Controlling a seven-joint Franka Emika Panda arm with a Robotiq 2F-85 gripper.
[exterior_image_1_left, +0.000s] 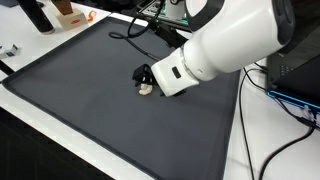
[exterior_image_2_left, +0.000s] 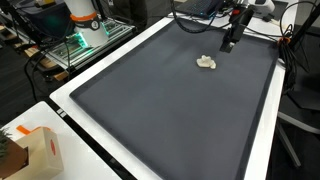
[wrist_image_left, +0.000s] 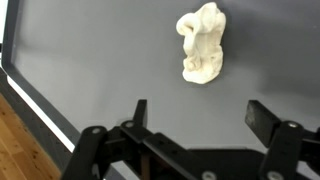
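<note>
Your pincer (wrist_image_left: 200, 116) is open wide. Its two black fingers (wrist_image_left: 140, 112) stand far apart, and nothing is between them. It holds nothing.

The nearest thing to your pincer is a small white lump (wrist_image_left: 203, 45). It looks bumpy and curled up, and you cannot tell what it is made of. In the wrist view it lies in front of the pincer, past the fingertips and about in line with the gap between them. It does not touch either finger.

The lump lies on a big dark gray mat (wrist_image_left: 100, 50). The mat covers most of the white surface (exterior_image_2_left: 62, 103). In both exterior views your pincer (exterior_image_1_left: 143, 74) (exterior_image_2_left: 231, 40) hangs over the mat, close to the white lump (exterior_image_1_left: 147, 88) (exterior_image_2_left: 206, 63).

Far from the pincer, past the other end of the mat, a brown box (exterior_image_2_left: 40, 150) sits on the surface in an exterior view. Black cables (exterior_image_1_left: 130, 30) lie at the edge of the mat behind the pincer. In the wrist view a bit of brown wooden floor (wrist_image_left: 20, 150) shows past the edge of the surface, off to the side of the pincer.
</note>
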